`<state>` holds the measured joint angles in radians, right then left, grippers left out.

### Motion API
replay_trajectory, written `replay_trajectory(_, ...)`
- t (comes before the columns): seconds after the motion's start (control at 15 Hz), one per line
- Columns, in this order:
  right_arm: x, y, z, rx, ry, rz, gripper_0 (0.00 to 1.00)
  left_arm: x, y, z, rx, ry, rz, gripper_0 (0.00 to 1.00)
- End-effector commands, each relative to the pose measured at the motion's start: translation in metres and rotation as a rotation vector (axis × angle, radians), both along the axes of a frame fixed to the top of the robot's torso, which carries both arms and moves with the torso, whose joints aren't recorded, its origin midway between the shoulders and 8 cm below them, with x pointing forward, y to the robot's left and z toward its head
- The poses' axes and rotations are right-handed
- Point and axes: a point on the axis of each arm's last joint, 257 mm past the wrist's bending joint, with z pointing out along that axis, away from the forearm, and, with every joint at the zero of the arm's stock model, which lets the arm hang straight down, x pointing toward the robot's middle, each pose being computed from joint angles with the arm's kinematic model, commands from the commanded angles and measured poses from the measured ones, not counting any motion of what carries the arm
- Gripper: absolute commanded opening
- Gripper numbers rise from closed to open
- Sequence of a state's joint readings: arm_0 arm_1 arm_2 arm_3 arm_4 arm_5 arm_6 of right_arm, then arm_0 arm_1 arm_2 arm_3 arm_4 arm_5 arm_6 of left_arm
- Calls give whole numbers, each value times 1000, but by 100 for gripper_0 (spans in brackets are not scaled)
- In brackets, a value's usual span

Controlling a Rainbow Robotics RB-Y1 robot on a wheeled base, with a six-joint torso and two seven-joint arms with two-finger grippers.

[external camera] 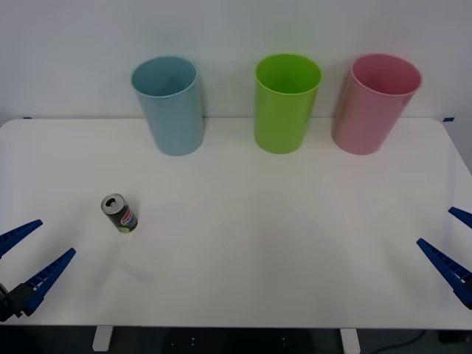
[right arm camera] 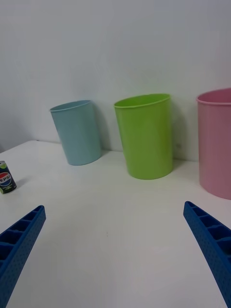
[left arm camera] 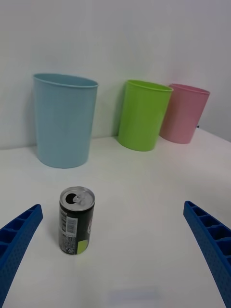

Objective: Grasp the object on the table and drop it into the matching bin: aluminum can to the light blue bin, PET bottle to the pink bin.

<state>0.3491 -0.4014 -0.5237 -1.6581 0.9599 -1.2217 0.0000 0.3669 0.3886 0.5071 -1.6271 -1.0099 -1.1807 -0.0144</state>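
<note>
A small black aluminum can (external camera: 119, 213) with a silver top stands upright on the left part of the white table (external camera: 243, 251); it also appears in the left wrist view (left arm camera: 76, 220) and in the right wrist view (right arm camera: 6, 177). The light blue bin (external camera: 169, 105) stands at the back left, the pink bin (external camera: 374, 102) at the back right. My left gripper (external camera: 35, 251) hovers open at the table's front left corner, short of the can. At the front right edge my right gripper (external camera: 451, 240) is open and holds nothing.
A lime green bin (external camera: 285, 102) stands between the two other bins along the back edge, against a plain white wall. The bins also line up in the left wrist view, light blue (left arm camera: 63, 120), green (left arm camera: 143, 114), pink (left arm camera: 184, 113).
</note>
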Motion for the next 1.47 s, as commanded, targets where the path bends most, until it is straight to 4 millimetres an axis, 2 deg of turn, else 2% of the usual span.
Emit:
replay_trajectory(0.07, 0, 0, 0, 0, 0, 0, 100, 4, 2, -14, 18, 27, 22, 100)
replay_trajectory(0.33, 0, 0, 0, 0, 0, 0, 100, 15, 12, -35, 69, 66, 85, 100)
replay_trajectory(0.67, 0, 0, 0, 0, 0, 0, 100, 31, 23, -74, 125, 64, 116, 100)
replay_trajectory(1.07, 0, 0, 0, 0, 0, 0, 100, 52, 22, -105, 150, 49, 129, 100)
replay_trajectory(1.47, 0, 0, 0, 0, 0, 0, 100, 76, 8, -108, 109, 43, 132, 100)
